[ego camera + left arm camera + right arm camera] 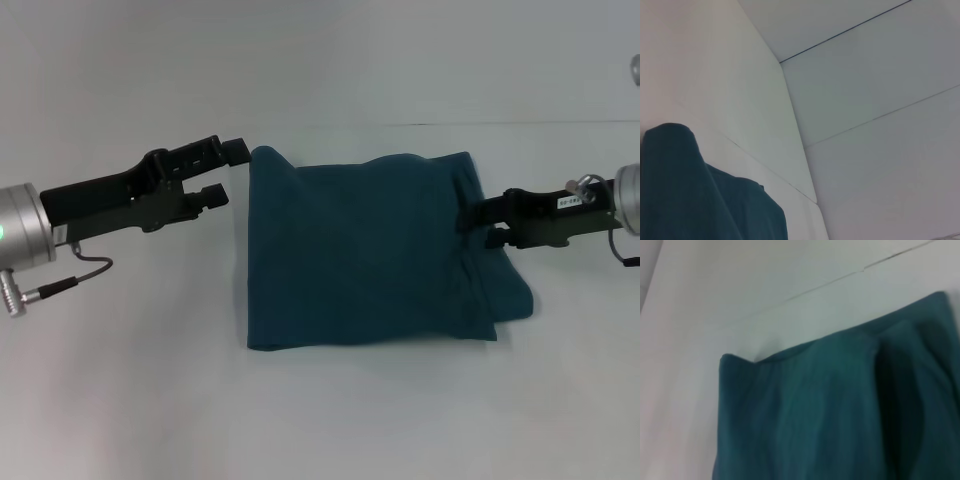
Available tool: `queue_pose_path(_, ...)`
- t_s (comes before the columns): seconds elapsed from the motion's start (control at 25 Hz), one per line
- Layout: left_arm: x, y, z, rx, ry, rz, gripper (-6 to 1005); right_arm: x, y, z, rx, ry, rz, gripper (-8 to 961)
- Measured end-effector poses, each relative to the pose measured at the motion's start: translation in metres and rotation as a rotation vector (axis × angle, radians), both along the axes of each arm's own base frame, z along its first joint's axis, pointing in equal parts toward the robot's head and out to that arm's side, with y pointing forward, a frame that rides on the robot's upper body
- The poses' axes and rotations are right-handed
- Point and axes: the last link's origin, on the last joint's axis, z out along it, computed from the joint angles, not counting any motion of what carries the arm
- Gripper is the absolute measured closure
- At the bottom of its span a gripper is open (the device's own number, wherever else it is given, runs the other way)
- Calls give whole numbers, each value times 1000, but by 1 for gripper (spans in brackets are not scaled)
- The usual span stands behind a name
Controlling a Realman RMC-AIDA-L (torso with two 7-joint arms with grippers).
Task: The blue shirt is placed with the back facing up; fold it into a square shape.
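Note:
The blue shirt (370,250) lies folded into a rough square in the middle of the white table, plain side up, with its layers showing at the near right corner. My left gripper (226,172) is open and empty, just off the shirt's far left corner. My right gripper (482,225) is at the shirt's right edge, with its tip over the cloth. The shirt's raised corner shows in the left wrist view (685,200). In the right wrist view the shirt (810,410) fills the lower part, with a dark fold along one side.
The white table (130,380) stretches around the shirt on all sides. A thin seam line (560,124) runs across the table behind the shirt. Part of my right arm shows at the far right edge of the head view.

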Motion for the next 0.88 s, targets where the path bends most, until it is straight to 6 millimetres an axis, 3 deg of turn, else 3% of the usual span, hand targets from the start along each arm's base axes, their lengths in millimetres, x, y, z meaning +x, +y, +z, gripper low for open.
queue_pose_path(0.4, -1, 0, -1, 5, -1, -3, 72, 1, -1, -23, 5, -46, -5, 311)
queue_pose_path(0.88, -2, 1, -1, 18, 7, 2, 72, 0, 3, -36, 40, -84, 5, 311)
